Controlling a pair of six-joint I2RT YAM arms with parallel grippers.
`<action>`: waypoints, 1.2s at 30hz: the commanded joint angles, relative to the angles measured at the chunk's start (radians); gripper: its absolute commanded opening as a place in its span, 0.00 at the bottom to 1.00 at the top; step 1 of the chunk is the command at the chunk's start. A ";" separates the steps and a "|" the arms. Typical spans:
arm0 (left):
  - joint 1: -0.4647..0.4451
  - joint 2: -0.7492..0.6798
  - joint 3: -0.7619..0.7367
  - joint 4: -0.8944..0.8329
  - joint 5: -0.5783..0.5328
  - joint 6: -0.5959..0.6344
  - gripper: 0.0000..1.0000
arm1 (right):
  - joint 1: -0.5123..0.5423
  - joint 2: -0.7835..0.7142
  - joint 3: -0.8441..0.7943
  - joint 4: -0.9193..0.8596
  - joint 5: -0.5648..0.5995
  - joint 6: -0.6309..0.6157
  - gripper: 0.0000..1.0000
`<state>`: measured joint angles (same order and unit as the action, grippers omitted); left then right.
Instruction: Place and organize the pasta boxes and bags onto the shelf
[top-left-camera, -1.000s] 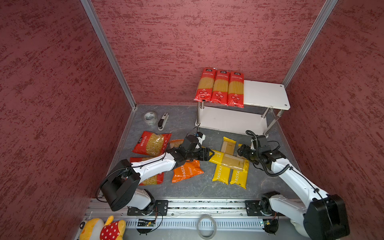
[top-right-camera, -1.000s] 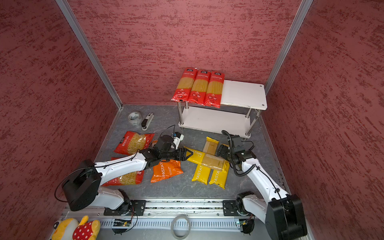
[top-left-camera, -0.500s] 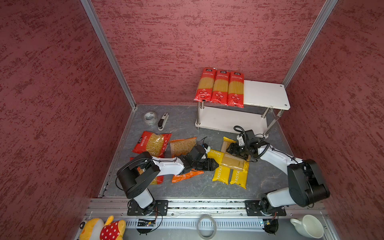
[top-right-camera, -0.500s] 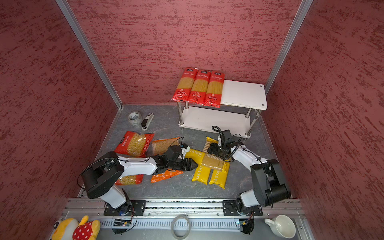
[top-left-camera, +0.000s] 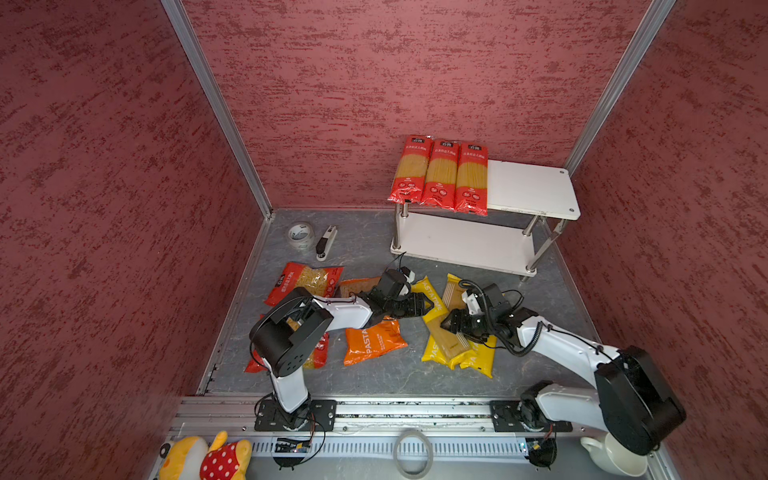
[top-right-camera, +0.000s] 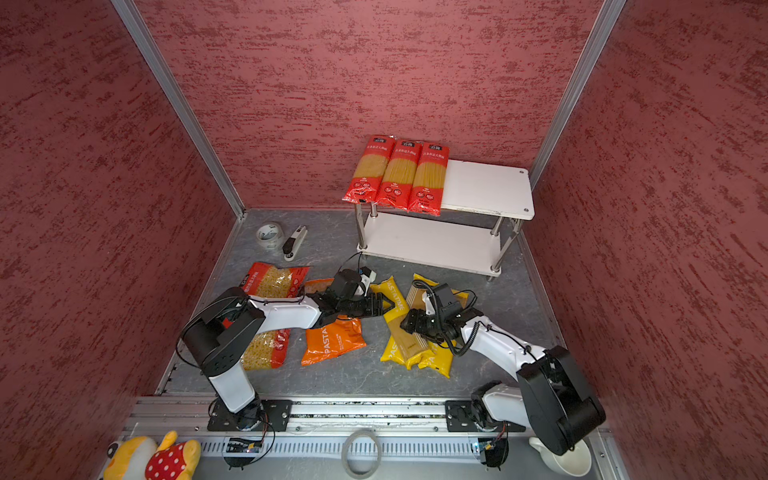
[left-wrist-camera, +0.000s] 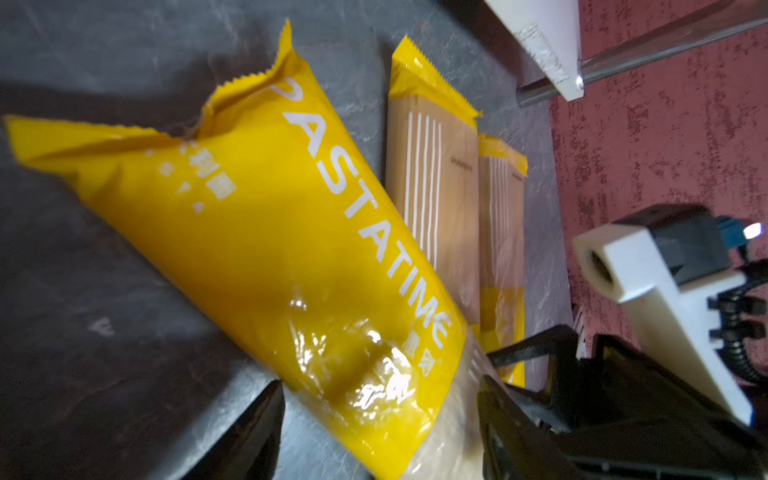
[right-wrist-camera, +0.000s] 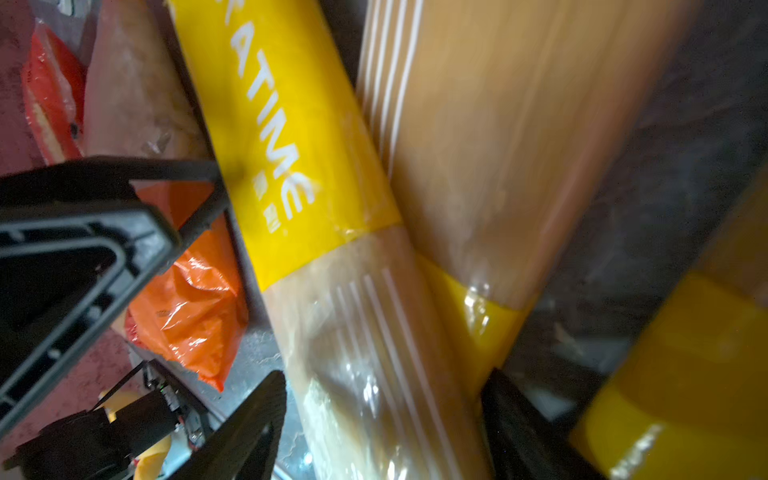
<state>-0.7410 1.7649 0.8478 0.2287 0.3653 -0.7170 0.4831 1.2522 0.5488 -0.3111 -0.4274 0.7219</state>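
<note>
Left gripper (top-left-camera: 424, 306): spread, straddled a yellow spaghetti pack (left-wrist-camera: 291, 232) on the floor (top-left-camera: 365, 245) | Right gripper (top-left-camera: 449, 325): spread around the same pack | Shelf (top-left-camera: 534, 189): held three red spaghetti packs (top-left-camera: 440, 178)

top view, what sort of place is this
Probably a robot test cell: red panel walls enclose it, two arms are mounted on a front rail, and pasta packs lie before a small white shelf.
</note>
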 joint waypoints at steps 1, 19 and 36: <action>0.005 -0.043 -0.015 -0.040 0.002 0.032 0.73 | 0.016 -0.027 0.037 0.016 -0.087 0.000 0.77; -0.127 -0.138 -0.231 0.122 -0.051 -0.129 0.73 | -0.045 0.134 0.034 0.123 -0.119 -0.051 0.61; -0.095 -0.107 -0.220 0.113 -0.050 -0.117 0.64 | 0.005 0.182 -0.039 0.446 -0.271 0.146 0.43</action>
<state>-0.8265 1.6493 0.6212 0.3450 0.3145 -0.8444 0.4763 1.4208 0.5278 -0.0093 -0.6506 0.8101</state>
